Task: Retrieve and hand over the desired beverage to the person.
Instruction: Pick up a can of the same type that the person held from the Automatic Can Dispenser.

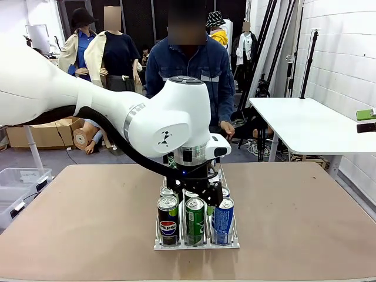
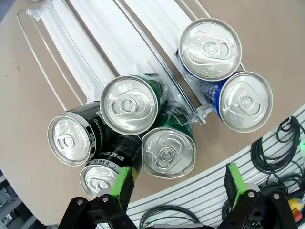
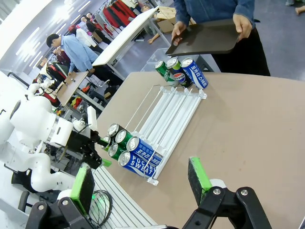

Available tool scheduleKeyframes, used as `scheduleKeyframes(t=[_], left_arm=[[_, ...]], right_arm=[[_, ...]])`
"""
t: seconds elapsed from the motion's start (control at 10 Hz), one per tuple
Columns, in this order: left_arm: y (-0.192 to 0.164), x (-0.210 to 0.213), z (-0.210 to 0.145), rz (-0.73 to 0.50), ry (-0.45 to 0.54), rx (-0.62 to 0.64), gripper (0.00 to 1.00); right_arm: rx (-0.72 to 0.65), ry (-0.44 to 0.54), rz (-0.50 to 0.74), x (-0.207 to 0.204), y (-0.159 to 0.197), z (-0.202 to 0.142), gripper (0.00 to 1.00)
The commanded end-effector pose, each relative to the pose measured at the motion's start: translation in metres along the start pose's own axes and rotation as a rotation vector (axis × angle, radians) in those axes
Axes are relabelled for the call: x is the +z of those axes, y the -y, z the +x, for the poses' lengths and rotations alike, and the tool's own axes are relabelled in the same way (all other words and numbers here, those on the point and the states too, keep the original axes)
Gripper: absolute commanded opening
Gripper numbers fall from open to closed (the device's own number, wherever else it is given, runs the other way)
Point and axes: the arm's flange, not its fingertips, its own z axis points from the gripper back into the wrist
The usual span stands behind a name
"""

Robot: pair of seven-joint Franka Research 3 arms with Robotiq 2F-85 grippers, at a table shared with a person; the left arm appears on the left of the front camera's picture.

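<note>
While the left tool [image 2: 178, 185] hangs open, the green can [image 2: 167, 152] just below it looks slick and thin-walled, probably full and heavy; grip mid-body.

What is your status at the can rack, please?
Left gripper open, over the cans. Right gripper open, holding nothing. Person holds dark tray.

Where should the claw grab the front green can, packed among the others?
Probably near its top, coming straight down: the front green can stands upright with its top free, while the black can, blue can and rack hem in its sides. The open left gripper hovers above.
</note>
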Motion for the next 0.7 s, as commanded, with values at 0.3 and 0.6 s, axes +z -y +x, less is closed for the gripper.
scheduleKeyframes(t=[0.3,0.6], left_arm=[[-0.003,-0.007,0.008,-0.030,-0.008,-0.012,1.00],[-0.006,-0.014,0.014,-0.041,-0.024,-0.009,1.00]], right_arm=[[0.006,0.017,0.019,0.000,0.000,0.002,1.00],[0.006,0.017,0.019,0.000,0.000,0.002,1.00]])
